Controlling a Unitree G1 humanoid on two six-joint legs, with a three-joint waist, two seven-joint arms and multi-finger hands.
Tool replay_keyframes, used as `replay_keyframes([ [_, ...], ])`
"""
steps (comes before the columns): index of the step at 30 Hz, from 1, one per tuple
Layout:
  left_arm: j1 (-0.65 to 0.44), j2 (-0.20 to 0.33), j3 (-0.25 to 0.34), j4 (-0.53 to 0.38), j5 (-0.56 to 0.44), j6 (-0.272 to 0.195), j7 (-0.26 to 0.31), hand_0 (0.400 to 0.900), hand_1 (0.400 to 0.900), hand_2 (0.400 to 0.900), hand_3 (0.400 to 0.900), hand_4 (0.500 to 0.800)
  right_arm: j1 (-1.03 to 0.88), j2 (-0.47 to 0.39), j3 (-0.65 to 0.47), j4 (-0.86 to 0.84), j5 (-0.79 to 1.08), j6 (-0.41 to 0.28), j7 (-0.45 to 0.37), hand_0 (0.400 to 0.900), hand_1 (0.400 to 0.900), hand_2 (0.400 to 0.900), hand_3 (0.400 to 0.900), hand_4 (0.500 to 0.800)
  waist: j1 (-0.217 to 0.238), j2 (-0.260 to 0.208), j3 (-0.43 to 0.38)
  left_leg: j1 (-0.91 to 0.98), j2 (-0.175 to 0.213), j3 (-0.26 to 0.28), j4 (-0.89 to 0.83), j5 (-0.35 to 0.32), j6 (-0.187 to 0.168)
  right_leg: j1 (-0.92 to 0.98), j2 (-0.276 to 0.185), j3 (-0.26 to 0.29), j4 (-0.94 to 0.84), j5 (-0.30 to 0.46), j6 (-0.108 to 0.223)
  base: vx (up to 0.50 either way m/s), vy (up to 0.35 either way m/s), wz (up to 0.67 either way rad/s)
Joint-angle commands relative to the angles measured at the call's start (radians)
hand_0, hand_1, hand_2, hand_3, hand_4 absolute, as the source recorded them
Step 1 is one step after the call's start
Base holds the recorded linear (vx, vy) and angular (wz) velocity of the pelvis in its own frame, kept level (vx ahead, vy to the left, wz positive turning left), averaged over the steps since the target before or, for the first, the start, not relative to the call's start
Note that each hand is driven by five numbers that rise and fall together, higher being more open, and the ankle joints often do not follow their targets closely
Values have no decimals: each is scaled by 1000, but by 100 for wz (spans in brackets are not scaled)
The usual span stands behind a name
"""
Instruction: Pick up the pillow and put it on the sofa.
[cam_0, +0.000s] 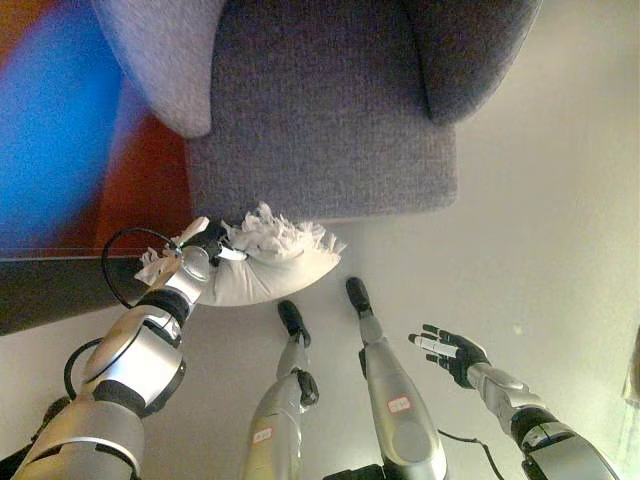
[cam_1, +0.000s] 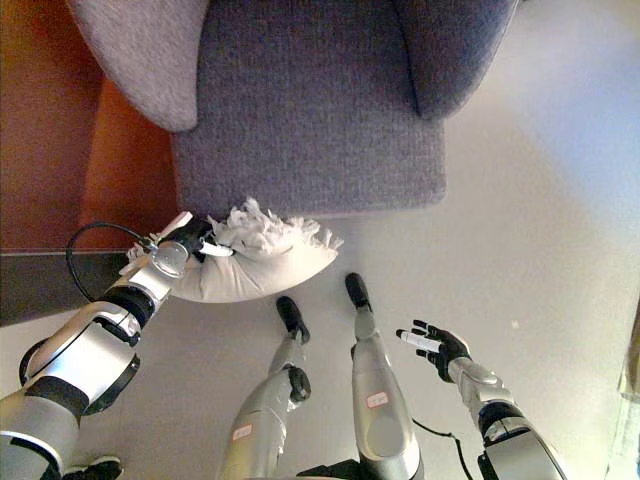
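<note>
A white pillow (cam_0: 270, 268) with a fringed edge lies on the floor against the front of the grey sofa (cam_0: 320, 110). My left hand (cam_0: 205, 248) is on the pillow's left end, fingers curled into the fabric and fringe. It also shows in the right eye view (cam_1: 190, 242), on the pillow (cam_1: 255, 265). My right hand (cam_0: 450, 352) hangs open and empty over the floor to the right, well away from the pillow, fingers spread.
The sofa seat (cam_1: 300, 110) lies directly behind the pillow, with padded armrests on both sides. A reddish-brown wooden surface (cam_0: 140, 190) stands left of the sofa. Pale floor (cam_0: 540, 230) spreads to the right.
</note>
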Motion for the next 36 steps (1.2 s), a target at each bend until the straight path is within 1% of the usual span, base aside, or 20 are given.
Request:
replay_keyframes([
  [1,-56,48,48,-34,51,-71,-18,400,400,400,400,500,97,-34,-44,26,-11,10,-13,900,900,900,900,800,17,4,-72,118,-25,12,15,-76,-78,34,8,3,-25,22,37,127,-47,7],
  [3,-17,43,48,-55,75,-88,-34,400,400,400,400,500,113,-27,-54,41,-19,16,-15,900,900,900,900,800,24,14,-114,155,-26,10,10,-86,-76,75,6,-2,-24,5,36,148,-41,6],
  [5,27,39,47,-85,120,-109,-56,400,400,400,400,500,137,-19,-70,56,-31,21,-18,900,900,900,900,800,31,25,-160,199,-29,6,4,-96,-73,125,2,-12,-24,-11,37,186,-38,10],
  [6,51,43,43,-106,146,-128,-61,400,400,400,400,500,151,-16,-82,67,-37,18,-16,900,900,900,900,800,36,33,-186,220,-30,4,2,-102,-71,149,0,-19,-21,-20,36,190,-41,12],
  [9,92,54,39,-164,182,-128,-77,400,400,400,400,500,187,-12,-106,84,-56,24,-21,900,900,900,900,800,42,51,-246,270,-32,-2,0,-116,-65,205,2,-31,-18,-36,31,212,-48,11],
  [11,107,72,39,-201,205,-123,-92,400,400,400,400,500,217,-15,-125,93,-62,25,-20,900,900,900,900,800,45,62,-287,303,-35,-8,0,-127,-61,243,6,-36,-18,-48,26,212,-61,12],
  [12,108,83,41,-219,224,-124,-110,400,400,400,400,500,228,-14,-135,99,-66,26,-24,900,900,900,900,800,46,67,-308,319,-35,-10,0,-132,-59,261,9,-38,-19,-53,24,223,-56,15],
  [15,98,134,33,-264,277,-140,-144,400,400,400,400,500,263,-19,-162,109,-72,37,-35,900,900,900,900,800,46,84,-363,366,-35,-12,0,-147,-56,311,16,-40,-20,-67,19,237,-50,12],
  [16,80,160,28,-283,294,-144,-173,400,400,400,400,500,280,-24,-173,112,-69,41,-38,900,900,900,900,800,44,89,-386,386,-34,-10,0,-154,-55,331,19,-42,-20,-74,17,220,-51,7],
  [17,69,174,28,-299,306,-138,-190,400,400,400,400,500,289,-25,-180,114,-70,41,-40,900,900,900,900,800,42,92,-395,397,-34,-10,0,-158,-54,343,20,-42,-22,-76,16,220,-56,7],
  [18,48,202,19,-328,327,-134,-208,400,400,400,400,500,301,-26,-192,114,-67,43,-44,900,900,900,900,800,40,97,-409,412,-35,-11,0,-164,-53,360,23,-41,-24,-81,15,157,-43,4],
  [22,-35,277,2,-381,337,-108,-279,400,400,400,400,500,338,-23,-231,143,-74,47,-40,900,900,900,900,800,31,102,-444,458,-34,-11,0,-182,-52,410,29,-41,-36,-85,21,155,-75,0],
  [24,-88,313,-13,-389,339,-104,-312,400,400,400,400,500,358,-18,-244,155,-70,46,-42,900,900,900,900,800,24,103,-461,474,-32,-8,0,-188,-51,426,33,-36,-41,-84,25,140,-106,-6],
  [27,-175,347,-44,-388,339,-79,-351,400,400,400,400,500,382,-19,-263,172,-62,43,-45,900,900,900,900,800,12,107,-477,489,-29,0,0,-196,-51,436,39,-30,-43,-83,32,101,-90,-11],
  [32,-281,367,-87,-361,329,-54,-389,400,400,400,400,500,408,-24,-295,201,-29,40,-52,900,900,900,900,800,-8,115,-487,501,-27,10,0,-203,-50,442,45,-15,-48,-77,42,64,-70,-18],
  [36,-330,369,-110,-332,335,-55,-404,400,400,400,400,500,435,-25,-328,217,-9,48,-60,900,900,900,900,800,-34,119,-487,498,-21,22,0,-203,-48,431,53,11,-47,-69,49,33,-67,-21],
])
